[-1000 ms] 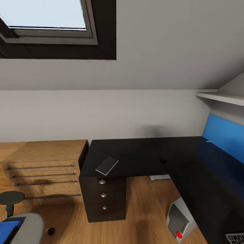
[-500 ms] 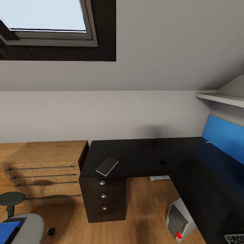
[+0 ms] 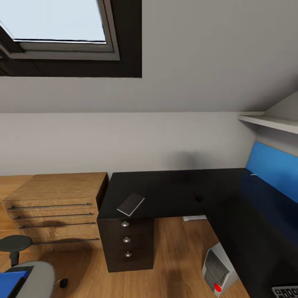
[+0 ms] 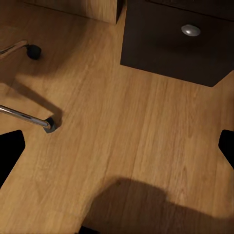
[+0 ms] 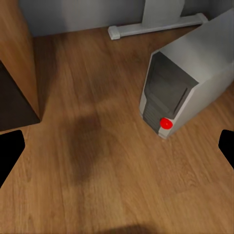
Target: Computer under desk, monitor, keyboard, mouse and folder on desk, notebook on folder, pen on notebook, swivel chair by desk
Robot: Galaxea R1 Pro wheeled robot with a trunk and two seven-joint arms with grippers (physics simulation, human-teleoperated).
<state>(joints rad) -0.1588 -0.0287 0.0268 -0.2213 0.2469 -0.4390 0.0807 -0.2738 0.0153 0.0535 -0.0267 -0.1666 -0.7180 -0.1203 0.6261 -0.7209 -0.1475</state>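
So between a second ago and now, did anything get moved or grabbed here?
Nothing was taken hold of or let go. The whole head view slid slightly, so the camera moved, not the things. The notebook lies where it did on the desk, the computer stands by the desk's edge, and the folder rests on the swivel chair.

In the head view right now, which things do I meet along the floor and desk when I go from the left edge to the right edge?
Folder on the swivel chair → light-wood drawer chest → notebook on the desk → computer → keyboard.
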